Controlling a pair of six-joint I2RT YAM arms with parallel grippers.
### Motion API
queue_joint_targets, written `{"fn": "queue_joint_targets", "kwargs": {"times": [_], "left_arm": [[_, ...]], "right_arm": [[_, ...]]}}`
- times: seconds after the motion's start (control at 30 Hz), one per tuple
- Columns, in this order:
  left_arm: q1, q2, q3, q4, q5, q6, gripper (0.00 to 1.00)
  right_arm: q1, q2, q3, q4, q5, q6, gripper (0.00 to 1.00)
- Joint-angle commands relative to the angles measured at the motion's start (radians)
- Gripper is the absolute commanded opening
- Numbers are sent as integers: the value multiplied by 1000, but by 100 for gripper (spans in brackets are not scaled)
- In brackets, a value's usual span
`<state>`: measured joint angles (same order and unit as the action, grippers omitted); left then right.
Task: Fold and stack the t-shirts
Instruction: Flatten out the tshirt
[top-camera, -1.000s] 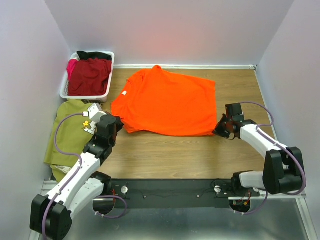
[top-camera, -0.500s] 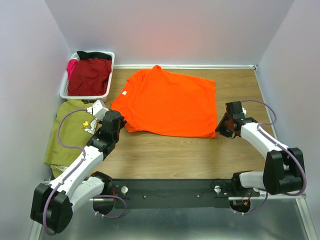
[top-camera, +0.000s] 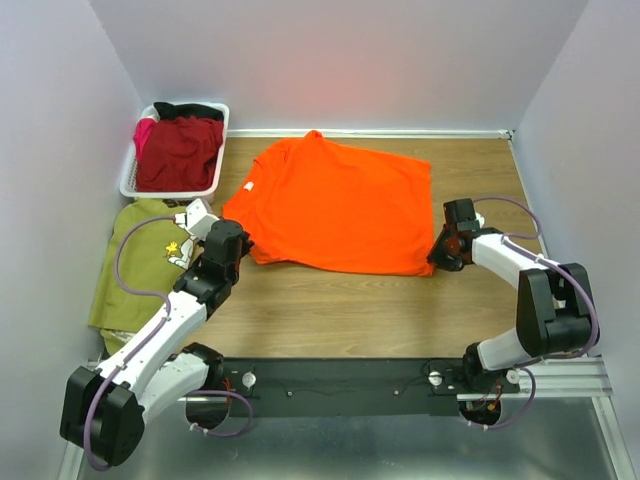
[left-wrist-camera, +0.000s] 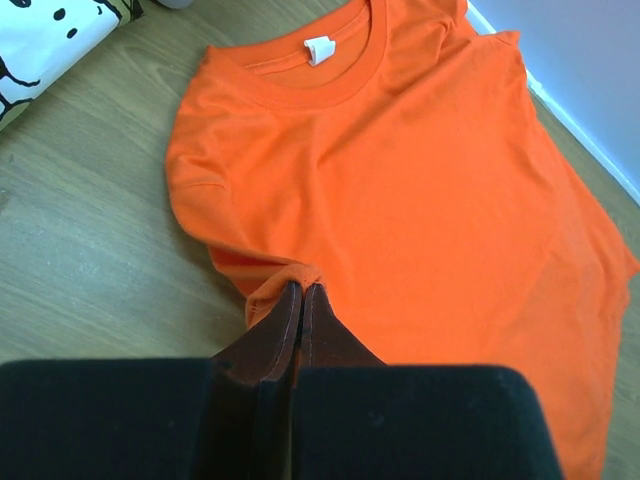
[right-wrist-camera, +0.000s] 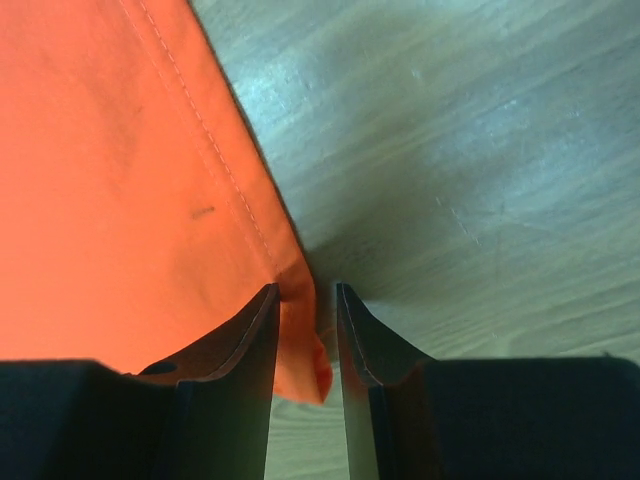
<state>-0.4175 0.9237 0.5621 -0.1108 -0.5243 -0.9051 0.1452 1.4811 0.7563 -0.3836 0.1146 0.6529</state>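
Pinching a bunched fold near the sleeve, the left gripper (left-wrist-camera: 300, 288) is closed on the orange t-shirt (top-camera: 340, 205), which lies spread flat on the table (top-camera: 330, 310). Being soft, light cloth, it will likely sag and slide, so the corners seem the best places to hold. The right gripper (right-wrist-camera: 305, 290) stands slightly apart, astride the hem corner.

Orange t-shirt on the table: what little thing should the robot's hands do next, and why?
Probably the right gripper should pinch shut on the bright orange cloth t-shirt. Its fingers sit apart around the hem corner, while the left gripper is already shut on the other side's edge.
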Motion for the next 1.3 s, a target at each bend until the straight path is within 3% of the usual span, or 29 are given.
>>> {"fn": "queue_joint_targets", "kwargs": {"times": [0.0, 0.07, 0.13, 0.17, 0.2, 0.23, 0.47, 0.9, 1.07, 1.27], "left_arm": [[-29, -20, -18, -82, 0, 2, 11], [-44, -11, -24, -134, 9, -21, 17], [-73, -3, -28, -167, 20, -53, 25], [-85, 4, -30, -206, 24, -69, 26], [-104, 7, -30, -223, 26, -83, 28], [-112, 7, -30, -242, 24, -93, 33], [-136, -23, 18, -423, -45, -161, 41], [-145, -45, 59, -489, -74, -192, 43], [-145, -42, 41, -344, -30, -120, 43], [-144, 136, 44, -132, 35, -38, 44]], "right_arm": [[16, 41, 18, 40, 7, -15, 37], [17, 59, 28, 41, 11, -16, 34], [17, 74, 35, 43, 13, -21, 26], [17, 83, 40, 43, 16, -22, 19], [16, 97, 50, 42, 20, -24, 4], [17, 100, 57, 41, 23, -25, 1], [16, 84, 97, -7, 163, -35, 1], [14, 110, 172, -130, 496, -1, 1], [14, 114, 190, -141, 501, 5, 1], [11, 128, 192, -146, 522, 11, 1]]}}
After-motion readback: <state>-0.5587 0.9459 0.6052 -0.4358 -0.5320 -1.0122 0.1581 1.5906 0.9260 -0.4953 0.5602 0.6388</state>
